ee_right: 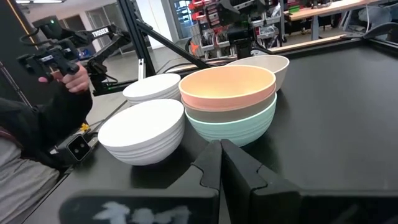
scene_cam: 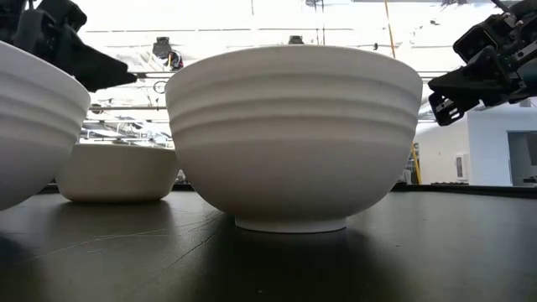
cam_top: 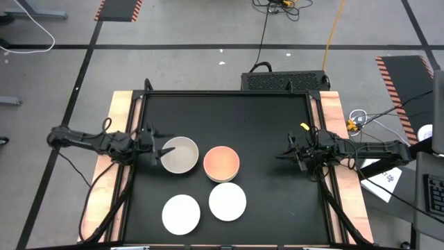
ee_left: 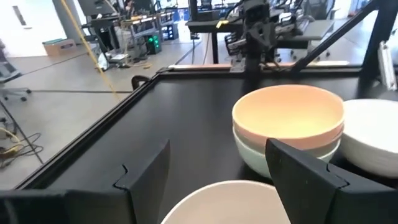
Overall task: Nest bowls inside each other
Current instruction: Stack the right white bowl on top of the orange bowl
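Left gripper, jaws spread, sits at the beige-grey bowl, rim between fingers, likely not yet pinched. Just beside that bowl: salmon-orange bowl stacked on olive-grey and mint. Next: close, lift, drop onto stack. Right gripper pressed together, waiting beyond the stack.

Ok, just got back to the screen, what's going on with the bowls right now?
Nesting is partly done. The salmon-orange bowl sits in an olive-grey bowl, which sits in the mint green bowl. The left claw is open around the near rim of the beige-grey bowl, not clamped. Two white bowls stand loose at the front. The right claw waits shut at the table's right side, holding nothing.
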Motion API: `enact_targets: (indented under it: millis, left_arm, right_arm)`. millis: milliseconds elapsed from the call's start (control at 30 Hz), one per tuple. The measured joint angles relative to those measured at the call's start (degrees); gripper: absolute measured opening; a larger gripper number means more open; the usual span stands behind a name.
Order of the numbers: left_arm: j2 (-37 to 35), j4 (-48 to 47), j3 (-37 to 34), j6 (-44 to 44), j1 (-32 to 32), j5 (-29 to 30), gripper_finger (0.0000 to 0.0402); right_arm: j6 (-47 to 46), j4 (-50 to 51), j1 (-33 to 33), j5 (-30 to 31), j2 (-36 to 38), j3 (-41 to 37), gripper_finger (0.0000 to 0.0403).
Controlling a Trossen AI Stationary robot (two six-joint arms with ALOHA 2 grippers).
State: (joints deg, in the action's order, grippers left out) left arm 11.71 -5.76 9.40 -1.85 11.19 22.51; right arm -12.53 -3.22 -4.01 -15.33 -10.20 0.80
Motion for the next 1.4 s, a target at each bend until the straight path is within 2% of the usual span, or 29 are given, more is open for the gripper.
enact_targets:
  millis: [233, 600, 867, 1100, 1267, 1400]
  left_arm:
    - [-3.5, -1.1, -2.2, -1.0, 0.0, -2.0, 0.0266]
    - [-7.6, -5.4, -2.2, 2.5, 0.1, -18.0, 0.0266]
    - [-7.7, -7.9, -2.2, 2.5, 0.0, -16.0, 0.0266]
    - [-7.7, -7.8, -2.2, 2.9, 0.0, -16.0, 0.0266]
    - [-7.7, -7.8, -2.2, 3.1, 0.0, -15.9, 0.0266]
    - [-7.7, -7.8, -2.2, 3.1, 0.0, -15.4, 0.0266]
  right_arm:
    - [-0.2, 0.0, 0.0, 0.0, 0.0, 0.0, 0.0000]
    - [0.1, -0.1, 0.0, 0.0, 0.0, 0.0, 0.0000]
    - [1.5, -3.1, 0.0, -0.3, 0.0, 0.0, 0.0000]
    - [4.7, -12.1, 0.1, -7.7, 0.0, 0.4, 0.0000]
    - [5.1, -12.5, 0.1, -8.7, -0.1, 3.1, 0.0004]
    - [4.7, -12.9, 0.1, -8.7, -0.8, 7.1, 0.0026]
